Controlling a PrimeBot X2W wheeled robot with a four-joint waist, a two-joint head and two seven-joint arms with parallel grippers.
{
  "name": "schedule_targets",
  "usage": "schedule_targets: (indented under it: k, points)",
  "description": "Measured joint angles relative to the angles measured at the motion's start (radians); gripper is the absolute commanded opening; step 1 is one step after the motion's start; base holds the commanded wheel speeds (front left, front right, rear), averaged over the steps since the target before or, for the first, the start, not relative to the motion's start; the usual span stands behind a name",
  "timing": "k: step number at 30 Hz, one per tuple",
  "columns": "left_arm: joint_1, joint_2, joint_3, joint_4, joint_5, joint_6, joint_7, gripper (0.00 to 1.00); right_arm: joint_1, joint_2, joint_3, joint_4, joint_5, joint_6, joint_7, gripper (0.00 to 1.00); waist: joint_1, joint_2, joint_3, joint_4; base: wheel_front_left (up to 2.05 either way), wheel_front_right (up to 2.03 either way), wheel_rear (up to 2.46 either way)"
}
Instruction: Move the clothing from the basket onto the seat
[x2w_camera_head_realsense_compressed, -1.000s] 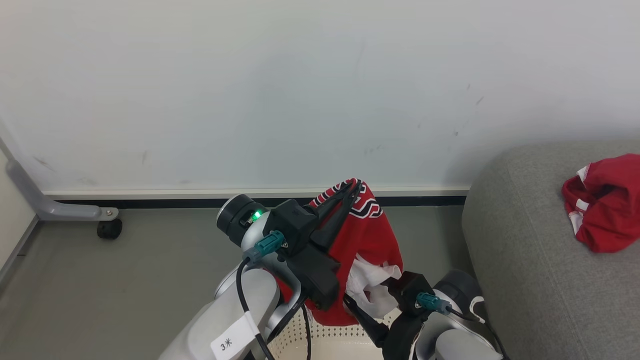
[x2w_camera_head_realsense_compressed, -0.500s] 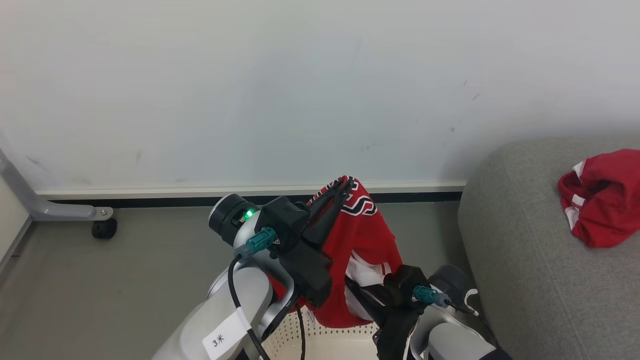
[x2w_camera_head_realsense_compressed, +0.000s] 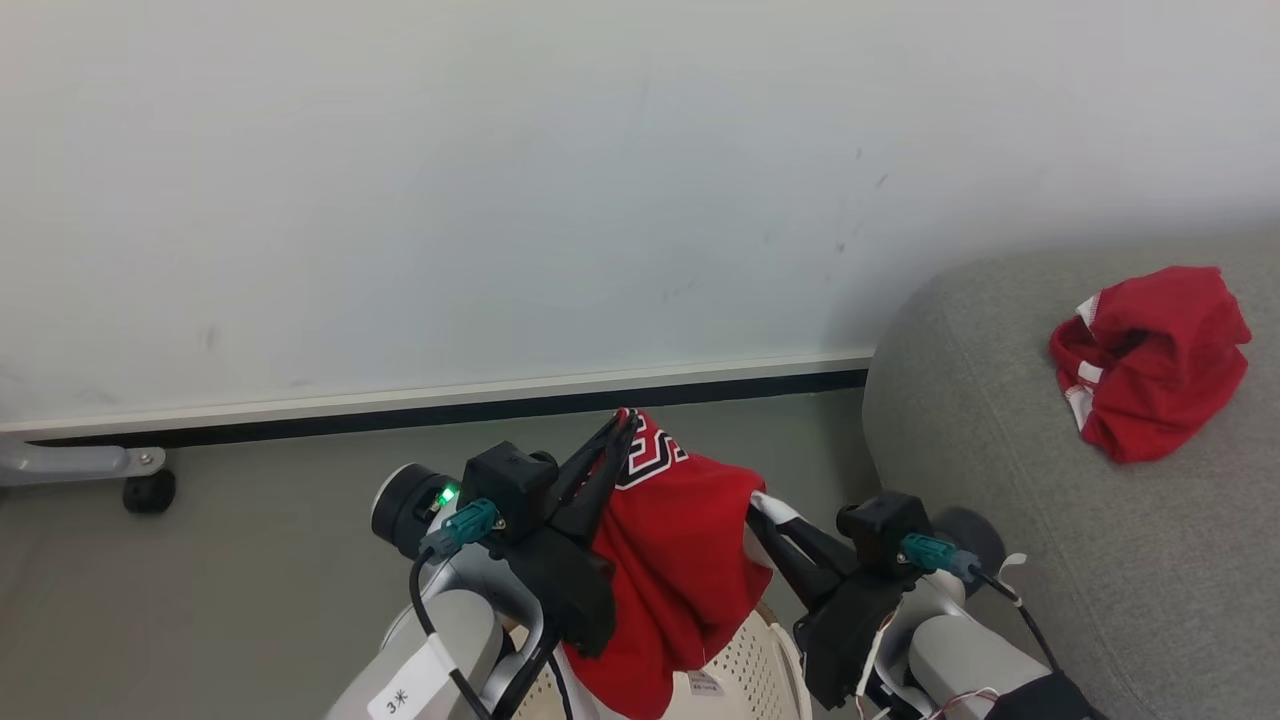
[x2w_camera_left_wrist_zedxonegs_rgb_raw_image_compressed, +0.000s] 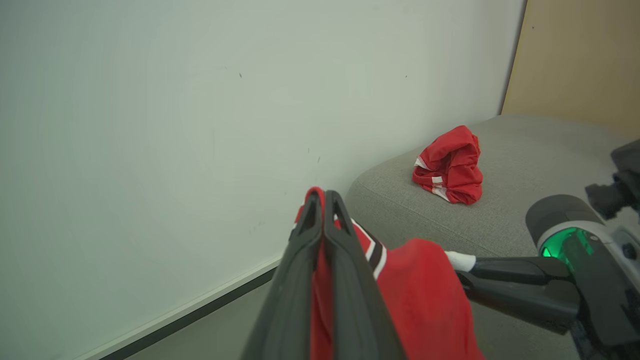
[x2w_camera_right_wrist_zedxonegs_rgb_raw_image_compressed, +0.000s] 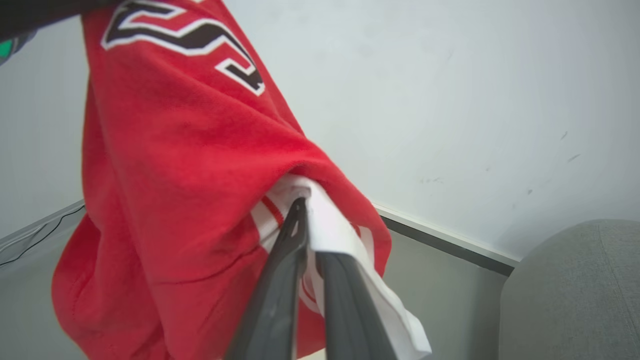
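Quick status on the laundry run. One red jersey (x2w_camera_head_realsense_compressed: 1150, 360) is already lying crumpled on the grey sofa (x2w_camera_head_realsense_compressed: 1000, 520), over on the right, toward the far side near the white wall (x2w_camera_head_realsense_compressed: 500, 180). So that piece looks done to me.

The second jersey (x2w_camera_head_realsense_compressed: 680, 570) is up in the air, hanging between the two arms, right above the basket (x2w_camera_head_realsense_compressed: 745, 665). The basket sits close to the robot, just left of the sofa's rounded end. The left gripper (x2w_camera_head_realsense_compressed: 625, 425) has its jaws pinched shut on the top of the cloth, right by the black lettering. The right gripper (x2w_camera_head_realsense_compressed: 762, 510) is clamped on the white lining at the jersey's right edge, clear as day in its own wrist view. The rest of the fabric droops down over the basket's far side. I can't tell if the hem touches the rim.

What's left, as I read it: let go with the left, carry this one to the right over the sofa's end, get it above the cushion and let go with the right. It's lifted but well apart from the seat. Whether anything more sits in the basket I can't say, since the jersey and arms hide its inside.
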Motion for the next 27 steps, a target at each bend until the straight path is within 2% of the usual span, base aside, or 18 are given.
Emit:
schedule_targets:
  k: [1, 2, 15, 27]
  points:
    - [0.005, 0.002, 0.003, 0.002, -0.001, 0.001, 0.000, 0.88, -0.002, -0.006, -0.006, -0.006, 0.006, 0.000, 0.000, 0.00, 0.0000, 0.0000, 0.000, -0.007, 0.00, 0.00, 0.00]
    - [0.008, 0.003, 0.007, 0.004, -0.005, 0.001, 0.000, 1.00, -0.003, -0.012, -0.013, -0.009, 0.007, 0.000, 0.000, 0.00, 0.0000, 0.0000, 0.000, -0.015, 0.00, 0.00, 0.00]
    - [0.056, 0.003, 0.016, -0.006, -0.036, 0.008, -0.014, 1.00, -0.018, -0.111, -0.108, -0.086, 0.015, -0.003, -0.001, 0.00, 0.0000, 0.0000, -0.004, -0.115, 0.00, 0.00, 0.00]
    - [0.120, 0.002, -0.029, -0.038, -0.036, -0.010, -0.024, 1.00, 0.011, -0.234, -0.174, -0.216, 0.004, -0.053, -0.002, 0.00, 0.0000, 0.0000, -0.013, -0.224, 0.00, 0.00, 0.00]
